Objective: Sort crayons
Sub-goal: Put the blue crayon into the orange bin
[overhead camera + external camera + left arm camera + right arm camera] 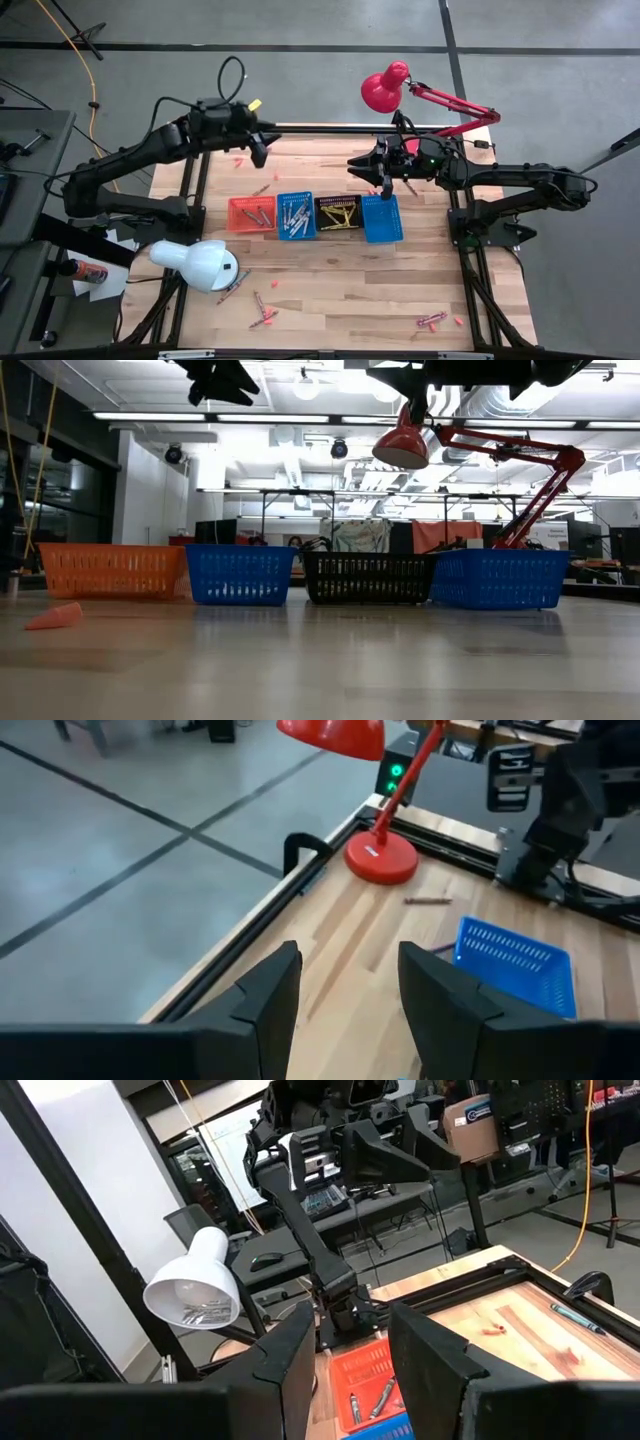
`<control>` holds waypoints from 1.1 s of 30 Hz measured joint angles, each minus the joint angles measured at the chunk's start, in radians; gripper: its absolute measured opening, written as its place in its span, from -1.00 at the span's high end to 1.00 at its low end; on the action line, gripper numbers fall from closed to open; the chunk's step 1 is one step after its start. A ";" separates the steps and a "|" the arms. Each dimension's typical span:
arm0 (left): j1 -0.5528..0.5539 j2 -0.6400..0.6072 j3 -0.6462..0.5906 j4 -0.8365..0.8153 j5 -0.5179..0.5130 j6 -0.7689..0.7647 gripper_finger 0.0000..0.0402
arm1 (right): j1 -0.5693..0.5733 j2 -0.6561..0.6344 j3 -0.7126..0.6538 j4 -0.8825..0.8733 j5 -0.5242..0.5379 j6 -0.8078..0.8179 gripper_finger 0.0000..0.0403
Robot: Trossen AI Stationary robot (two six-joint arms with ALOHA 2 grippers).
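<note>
Left claw (259,152) hangs above the far desk (340,290) edge, behind the orange basket (251,212); fingers (268,995) apart, nothing between them. Left arm reaches in from the left, stretched long and slightly bent at the elbow, claw tipped downward. Left wrist view looks past the open fingers at bare wood, a blue basket (515,965) and the red lamp's (385,88) round base.

Right claw (385,184) hovers high over the far rim of the rightmost blue basket (381,218), well right of the orange basket; fingers (285,1350) parted with an empty gap. Right arm comes in from the right, roughly level, claw pointing left.

Four baskets sit in a row mid-desk: orange basket, then a blue basket (295,215), a black basket (338,212) and the rightmost blue basket. Crayons (296,216) lie inside the first three; yellow ones show in the black basket. Loose crayons (264,318) are scattered on the near desk in front of the orange basket, more near the right front corner (432,320), a few behind the orange basket near the left claw. A white lamp (197,264) sits at the left edge, in front of the orange basket.

Low view shows an orange scrap (55,617) lying on the desk in front of the orange basket. No readable writing on the baskets.
</note>
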 joint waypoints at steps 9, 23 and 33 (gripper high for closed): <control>-0.004 -0.027 0.000 -0.033 -0.041 0.059 0.22 | 0.000 0.000 0.004 -0.022 0.068 0.008 0.40; -0.004 -0.031 0.000 -0.033 -0.065 0.043 0.22 | -0.228 0.319 0.409 -0.984 0.558 0.082 0.40; -0.004 -0.031 0.000 -0.033 -0.065 0.041 0.22 | -0.369 0.549 0.346 -0.893 0.585 0.361 0.40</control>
